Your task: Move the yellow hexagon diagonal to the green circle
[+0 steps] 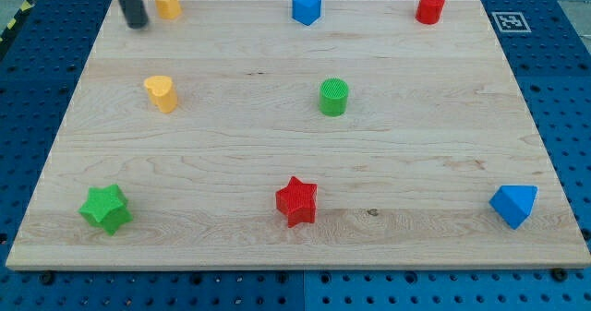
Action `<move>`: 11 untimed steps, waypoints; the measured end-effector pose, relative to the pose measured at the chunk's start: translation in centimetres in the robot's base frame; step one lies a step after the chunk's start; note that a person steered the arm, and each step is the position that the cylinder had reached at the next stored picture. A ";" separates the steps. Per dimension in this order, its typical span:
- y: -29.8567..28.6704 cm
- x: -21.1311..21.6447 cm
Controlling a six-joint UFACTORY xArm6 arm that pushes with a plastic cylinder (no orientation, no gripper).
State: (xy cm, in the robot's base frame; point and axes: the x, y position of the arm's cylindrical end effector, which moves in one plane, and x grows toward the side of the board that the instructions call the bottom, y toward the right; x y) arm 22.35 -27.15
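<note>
So the yellow hexagon (167, 2) is a small chunky yellow block sitting flat, just to the view's right of my tip (137, 23), close but I can't tell if they touch. No real long axis on it, and I can't make out which way its corners face. There are no fingers here, only a plain rod. The green circle (333, 97) is well off toward the view's lower right. Everything's on a pale wooden worktop (277, 154), with blue pegboard (563, 89) around it.
</note>
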 end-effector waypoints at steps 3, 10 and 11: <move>3.8 -3.2; 14.6 -0.2; 14.3 3.1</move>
